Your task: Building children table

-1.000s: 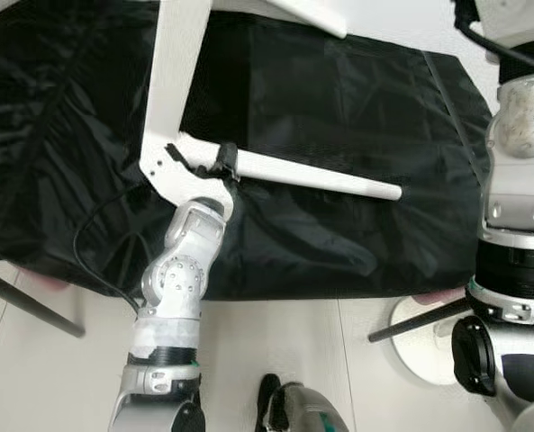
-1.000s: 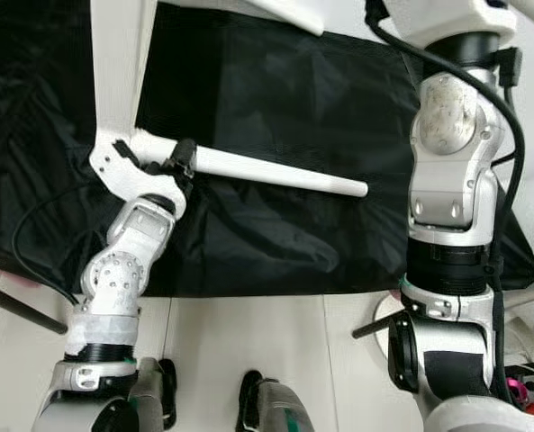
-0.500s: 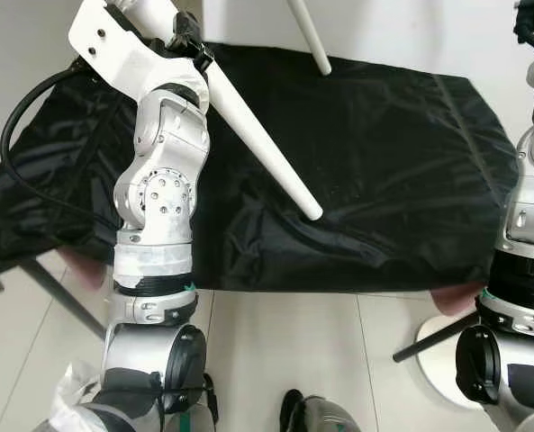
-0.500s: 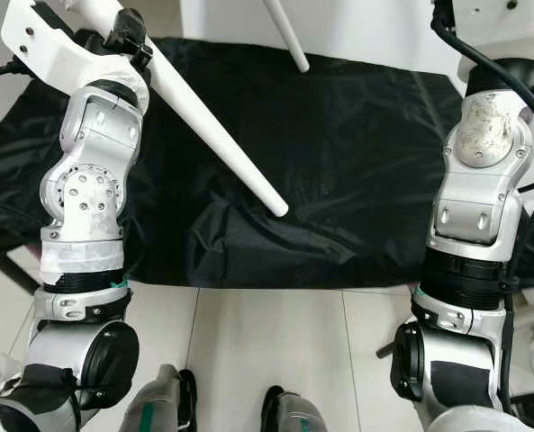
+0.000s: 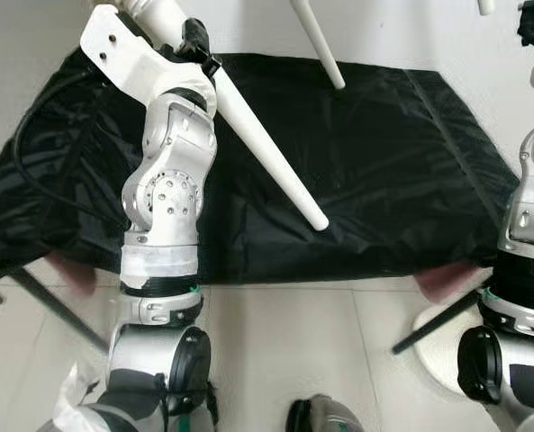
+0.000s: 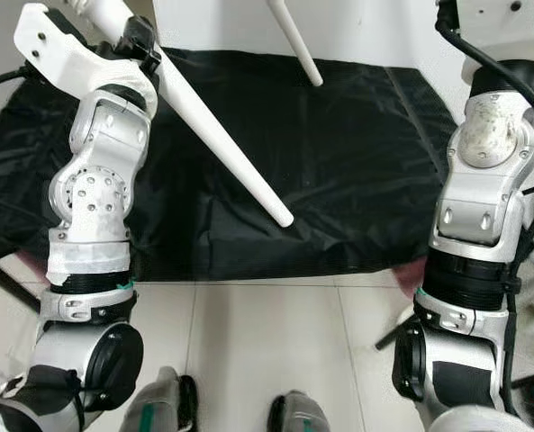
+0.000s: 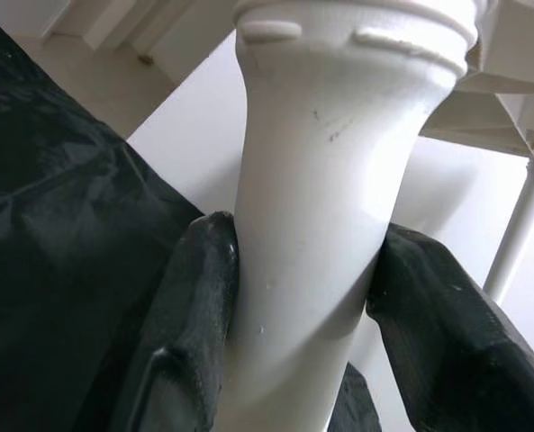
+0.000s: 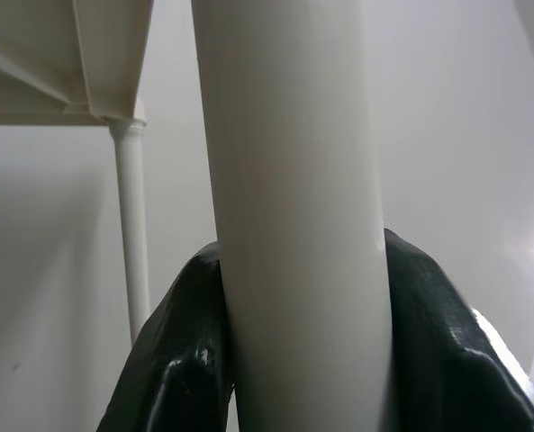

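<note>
While black sheet (image 5: 375, 162) underlies, claws clamp legs (image 5: 267, 153).

Raised white table legs (image 5: 267, 153), slanting

Lighting: even, diffuse indoor light, bright throughout; source direction could not be told. Black cloth (image 5: 384, 171) showed soft sheen along its creases. White table leg (image 5: 267, 153) stayed pale but not blown out. Head views sharp, with mild stretching toward the edges. Wrist views soft-focused at close range; black fingers (image 7: 190, 324) carried small highlights. Shadows faint.
</note>
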Robot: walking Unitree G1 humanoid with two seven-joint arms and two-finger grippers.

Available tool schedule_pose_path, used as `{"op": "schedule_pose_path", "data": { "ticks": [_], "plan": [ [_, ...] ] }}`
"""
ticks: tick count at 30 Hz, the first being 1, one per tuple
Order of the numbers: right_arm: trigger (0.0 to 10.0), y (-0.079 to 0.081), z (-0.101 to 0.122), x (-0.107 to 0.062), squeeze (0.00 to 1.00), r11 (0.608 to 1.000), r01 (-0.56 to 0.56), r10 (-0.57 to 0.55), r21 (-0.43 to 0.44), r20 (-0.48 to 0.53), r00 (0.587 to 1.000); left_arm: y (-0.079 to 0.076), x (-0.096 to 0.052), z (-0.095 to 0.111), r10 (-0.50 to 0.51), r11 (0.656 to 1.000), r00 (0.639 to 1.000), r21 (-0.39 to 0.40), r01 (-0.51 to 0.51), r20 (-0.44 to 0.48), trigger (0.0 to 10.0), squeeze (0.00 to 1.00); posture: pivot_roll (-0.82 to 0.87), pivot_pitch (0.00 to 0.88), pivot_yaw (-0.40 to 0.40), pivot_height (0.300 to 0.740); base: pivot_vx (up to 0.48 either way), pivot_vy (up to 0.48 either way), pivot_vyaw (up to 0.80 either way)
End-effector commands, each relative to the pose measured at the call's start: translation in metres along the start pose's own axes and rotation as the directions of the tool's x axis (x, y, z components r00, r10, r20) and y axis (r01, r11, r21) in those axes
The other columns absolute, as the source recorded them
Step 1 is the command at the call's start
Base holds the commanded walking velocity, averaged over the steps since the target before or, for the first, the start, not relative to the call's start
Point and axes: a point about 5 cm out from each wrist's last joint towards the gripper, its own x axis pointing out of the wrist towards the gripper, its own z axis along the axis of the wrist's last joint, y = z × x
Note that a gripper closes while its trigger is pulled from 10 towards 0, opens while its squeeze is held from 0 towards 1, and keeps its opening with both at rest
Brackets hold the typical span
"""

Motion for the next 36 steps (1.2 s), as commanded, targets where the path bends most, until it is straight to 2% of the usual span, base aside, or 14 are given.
{"op": "schedule_pose_path", "data": {
  "ticks": [1, 24, 25, 26, 27, 28, 29, 30, 35, 36],
  "plan": [
    [0.0, -0.005, 0.003, 0.000, 0.00, 0.998, 0.056, -0.057, 0.025, 0.012, 0.998, -0.041, -0.011, 0.043, -0.284, 0.945, 0.927, -0.093, 0.314, 0.244, 0.0, 0.00, -0.05, 0.186, -0.055, 0.740, 0.000, 0.000, 0.00],
    [0.0, -0.005, 0.003, 0.000, 0.00, 0.998, 0.056, -0.057, 0.025, 0.012, 0.998, -0.041, -0.011, 0.043, -0.284, 0.945, 0.927, -0.093, 0.314, 0.244, 0.0, 0.00, -0.05, 0.186, -0.055, 0.740, 0.000, 0.000, 0.00],
    [0.0, -0.008, 0.003, 0.001, 0.00, 0.998, 0.053, -0.054, 0.034, 0.013, 0.998, -0.041, -0.010, 0.045, -0.290, 0.942, 0.924, -0.097, 0.322, 0.250, 0.0, 0.00, -0.05, 0.000, 0.000, 0.740, 0.000, 0.000, 0.00],
    [0.0, -0.008, 0.003, 0.001, 0.00, 0.998, 0.053, -0.054, 0.034, 0.013, 0.998, -0.041, -0.010, 0.045, -0.290, 0.942, 0.924, -0.097, 0.322, 0.250, 0.0, 0.00, -0.05, 0.000, 0.000, 0.740, 0.000, 0.000, 0.00],
    [10.0, 0.038, -0.076, -0.043, 0.00, 0.904, -0.113, 0.272, 0.413, -0.350, 0.896, -0.066, 0.006, 0.010, -0.411, 0.896, 0.912, 0.187, 0.403, 0.003, 10.0, 0.00, 0.01, 0.000, 0.000, 0.740, 0.000, 0.000, 0.00],
    [10.0, 0.095, -0.133, -0.141, 0.00, 0.537, 0.086, 0.638, 0.839, -0.470, 0.610, -0.072, 0.021, -0.031, -0.374, 0.710, 0.876, 0.514, 0.482, -0.306, 10.0, 0.00, 0.01, 0.000, 0.000, 0.740, 0.000, 0.000, 0.00],
    [10.0, 0.095, -0.133, -0.141, 0.00, 0.537, 0.086, 0.638, 0.839, -0.470, 0.610, -0.072, 0.021, -0.031, -0.374, 0.710, 0.876, 0.514, 0.482, -0.306, 10.0, 0.00, 0.01, 0.000, 0.000, 0.740, 0.000, 0.000, 0.00],
    [10.0, 0.105, -0.138, -0.164, 0.00, 0.443, 0.173, 0.689, 0.880, -0.457, 0.562, -0.070, 0.024, -0.037, -0.343, 0.657, 0.870, 0.571, 0.492, -0.356, 10.0, 0.00, 0.01, 0.000, 0.000, 0.740, 0.000, 0.000, 0.00],
    [10.0, 0.104, -0.133, -0.157, 0.00, 0.423, 0.180, 0.671, 0.888, -0.440, 0.596, -0.069, 0.024, -0.035, -0.347, 0.654, 0.873, 0.578, 0.487, -0.343, 10.0, 0.00, 0.02, 0.000, 0.000, 0.740, 0.000, 0.000, 0.00],
    [10.0, 0.103, -0.130, -0.153, 0.00, 0.410, 0.185, 0.659, 0.893, -0.430, 0.617, -0.068, 0.024, -0.036, -0.348, 0.651, 0.872, 0.580, 0.490, -0.345, 10.0, 0.00, 0.01, 0.000, 0.000, 0.740, 0.000, 0.000, 0.00]
  ]
}}
